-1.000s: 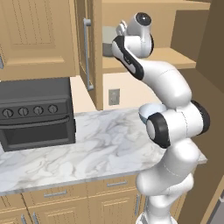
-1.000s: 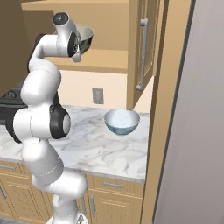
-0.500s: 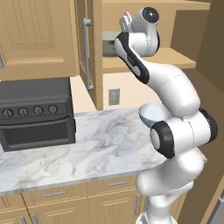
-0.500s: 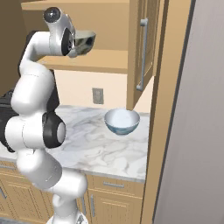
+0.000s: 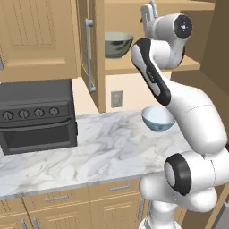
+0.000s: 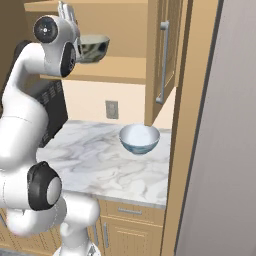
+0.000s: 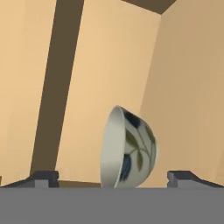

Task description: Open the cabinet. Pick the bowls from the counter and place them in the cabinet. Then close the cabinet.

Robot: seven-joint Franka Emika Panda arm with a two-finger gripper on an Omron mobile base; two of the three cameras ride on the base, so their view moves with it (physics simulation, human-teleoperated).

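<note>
Olive bowl (image 7: 127, 151) shows leaf pattern between wide-open, empty tool (image 7: 113, 178) tips.

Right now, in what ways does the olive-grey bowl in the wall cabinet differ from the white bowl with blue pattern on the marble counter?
The olive-grey bowl stands on the bottom board of the open light-oak wall cabinet; the white bowl with pale blue pattern sits lower, on the white marble counter. The olive-grey bowl is darker and, in the hand view, carries a leaf pattern; the white bowl is pale. Both are round, deep, upright and apart from the gripper.
</note>
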